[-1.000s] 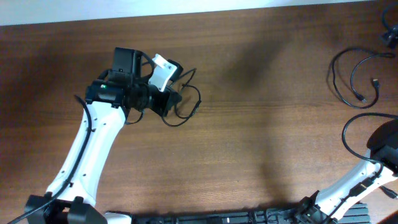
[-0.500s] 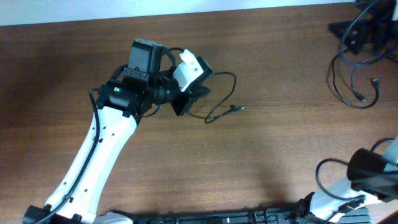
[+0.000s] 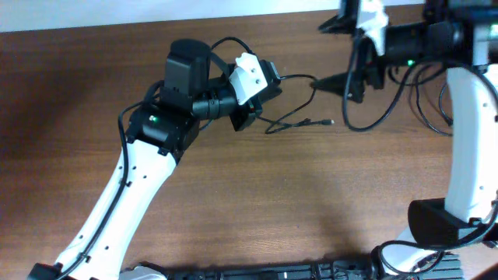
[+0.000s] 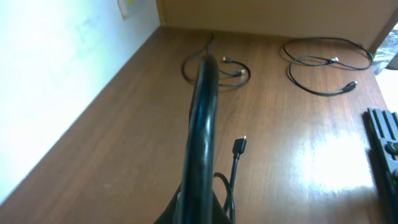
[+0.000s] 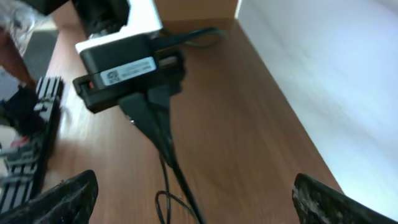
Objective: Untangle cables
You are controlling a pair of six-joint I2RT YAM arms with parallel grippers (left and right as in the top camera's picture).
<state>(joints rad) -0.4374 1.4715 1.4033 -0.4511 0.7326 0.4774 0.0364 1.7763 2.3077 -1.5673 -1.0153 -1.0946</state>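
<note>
My left gripper (image 3: 250,115) is shut on a thin black cable (image 3: 292,120) and holds it above the table; the cable's plug end (image 3: 331,122) trails to the right. In the left wrist view the shut fingers (image 4: 207,74) form one dark bar with the held cable (image 4: 235,163) beside them. My right gripper (image 3: 320,54) is wide open at the top right and faces the left gripper. In the right wrist view its fingers (image 5: 199,205) spread wide, with the held cable (image 5: 180,186) hanging between them. Other loose cable loops (image 3: 436,101) lie at the far right, also in the left wrist view (image 4: 217,68), (image 4: 326,62).
A thicker black wire (image 3: 373,117) loops down from the right arm. A black ribbed rack (image 3: 311,272) runs along the table's front edge, also in the left wrist view (image 4: 385,143). A pale wall (image 4: 62,74) borders the table's far side.
My left gripper has carried the cable to the right and lifted it, stretching it out. My right arm has swung leftward from the top right edge and now faces the left gripper.
</note>
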